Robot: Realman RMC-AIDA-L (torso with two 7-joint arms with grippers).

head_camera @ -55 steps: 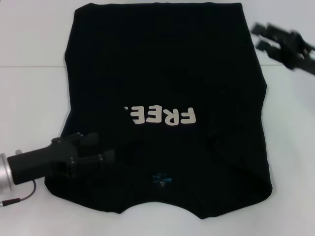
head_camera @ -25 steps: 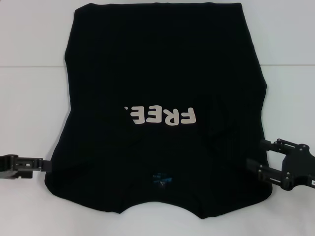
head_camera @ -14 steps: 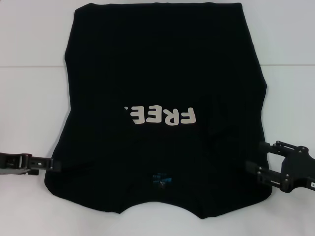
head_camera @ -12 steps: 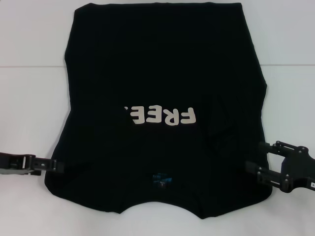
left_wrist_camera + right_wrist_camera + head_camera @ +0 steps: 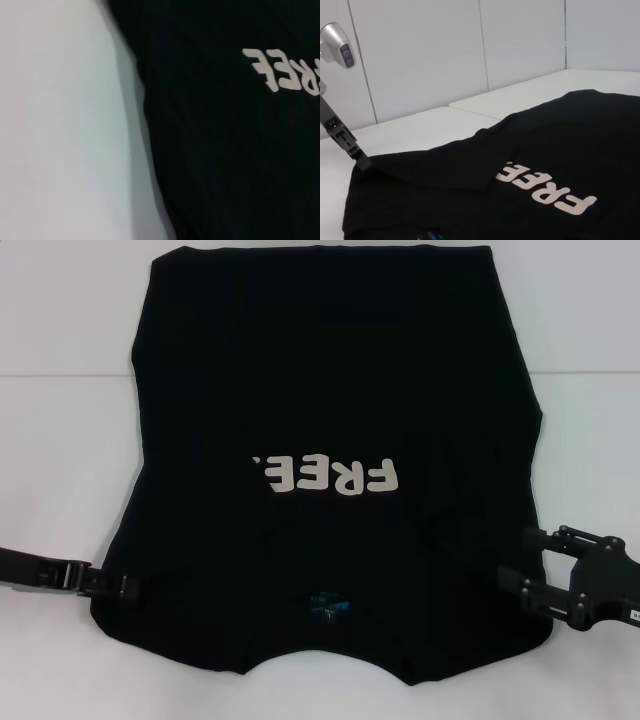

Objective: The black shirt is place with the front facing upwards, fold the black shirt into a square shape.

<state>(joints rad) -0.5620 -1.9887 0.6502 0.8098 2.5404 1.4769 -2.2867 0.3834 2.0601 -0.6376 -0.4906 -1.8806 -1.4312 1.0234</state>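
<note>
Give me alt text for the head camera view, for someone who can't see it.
A black shirt lies flat on a white table, cream FREE lettering upside down to the camera. The left gripper touches its left edge near the collar end; the open right gripper is at the right edge.

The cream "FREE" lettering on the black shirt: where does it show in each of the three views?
Head view: lettering mid-frame on the black shirt, upside down.
Left wrist view: lettering at the upper right, cut off by the edge.
Right wrist view: lettering low, right of centre.
Shared landmark: the shirt's left edge against the white table.
</note>
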